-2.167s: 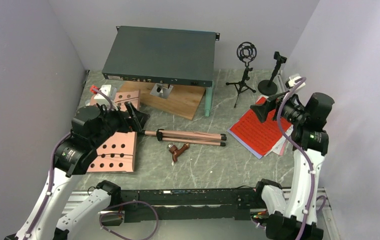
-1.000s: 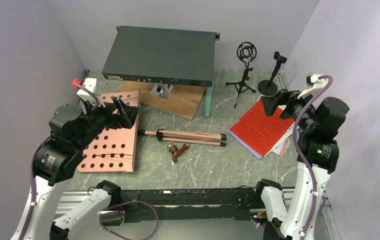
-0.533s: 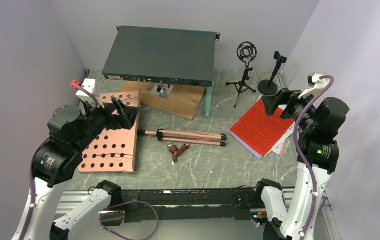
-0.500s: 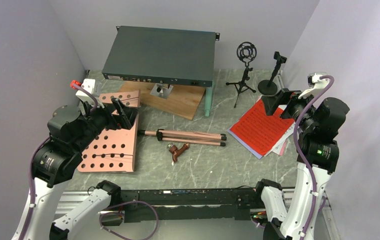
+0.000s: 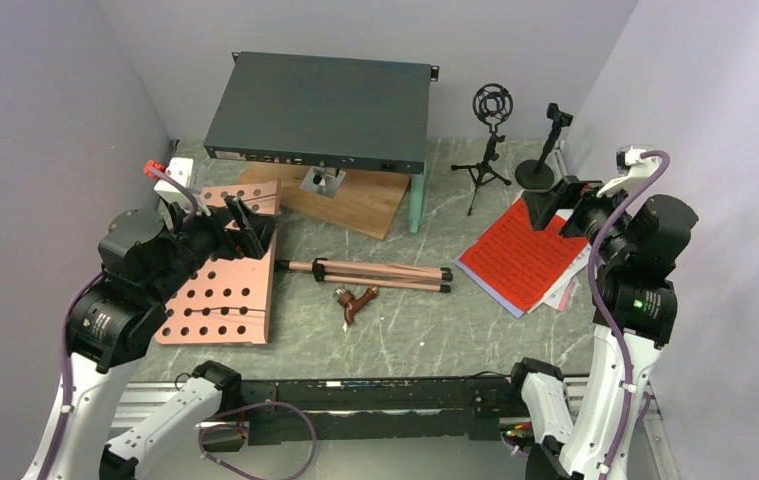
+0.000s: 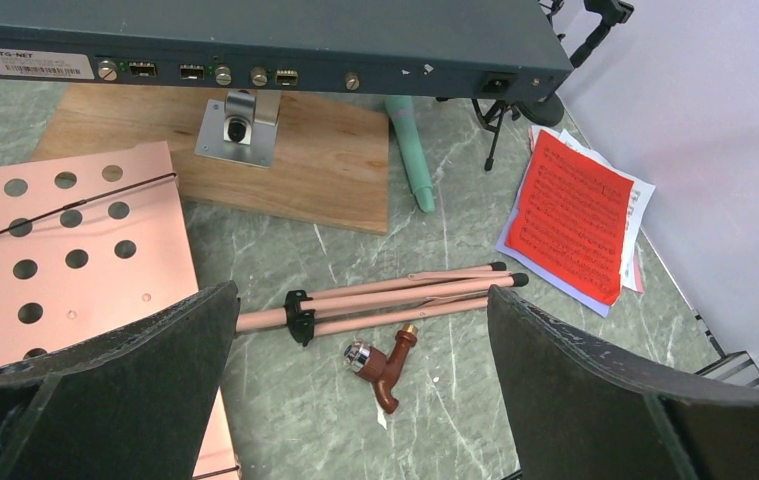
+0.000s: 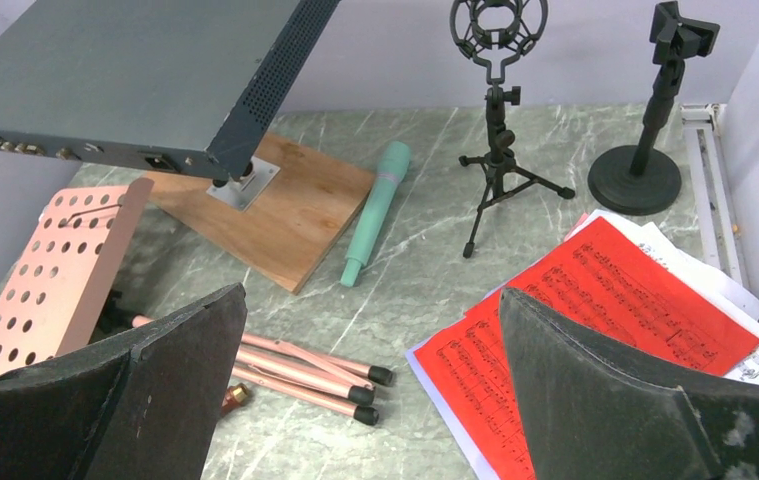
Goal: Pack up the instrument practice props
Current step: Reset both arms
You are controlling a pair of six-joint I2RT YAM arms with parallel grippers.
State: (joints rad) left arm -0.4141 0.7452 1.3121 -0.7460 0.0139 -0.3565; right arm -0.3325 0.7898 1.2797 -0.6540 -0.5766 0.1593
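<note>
With both arms drawn up since a moment ago, the left pincer [image 6: 360, 390] and right pincer [image 7: 370, 385] are held wide apart and empty, while the folded copper-pink music stand [image 5: 255, 275] is left lying unpacked on the grey marble desk [image 5: 435, 320].

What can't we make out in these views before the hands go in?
- Teal microphone: far end hidden under the rack unit in the top view.
- Pink perforated music desk: near part covered by the left hand in the left wrist view.
- Sheet music: notes too small to read; lower pages covered by the red sheet.
- Rack unit port labels: too small in the left wrist view.
</note>
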